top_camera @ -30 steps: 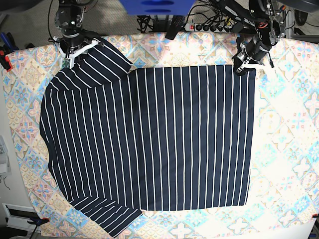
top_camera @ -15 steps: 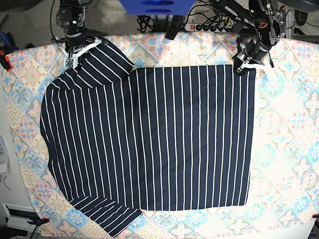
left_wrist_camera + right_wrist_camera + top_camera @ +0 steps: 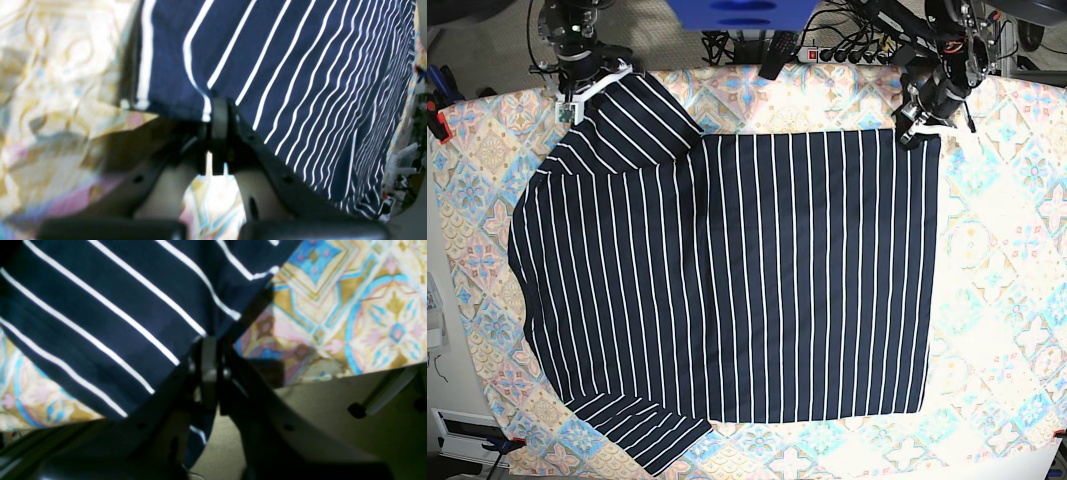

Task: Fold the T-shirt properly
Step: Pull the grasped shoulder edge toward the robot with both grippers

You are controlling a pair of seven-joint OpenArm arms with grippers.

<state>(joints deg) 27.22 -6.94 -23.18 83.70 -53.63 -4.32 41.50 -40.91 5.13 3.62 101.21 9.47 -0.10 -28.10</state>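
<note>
The navy pinstriped T-shirt (image 3: 727, 270) lies flat on the patterned cloth, hem to the right, sleeves to the left. My left gripper (image 3: 915, 130) is shut on the shirt's far right hem corner; in the left wrist view (image 3: 218, 116) its jaws pinch the edge of the T-shirt (image 3: 300, 66). My right gripper (image 3: 595, 88) is shut on the far sleeve's edge at the top left; in the right wrist view (image 3: 208, 350) the jaws clamp the T-shirt (image 3: 100, 323), with a bit of fabric hanging below them.
The pastel tile-patterned cloth (image 3: 1007, 300) covers the table beneath the shirt. A power strip and cables (image 3: 847, 52) lie past the far edge. Red clamps (image 3: 437, 118) hold the cloth at the left edge.
My right gripper has closed on the far sleeve's edge. My left gripper has stayed on the hem corner.
</note>
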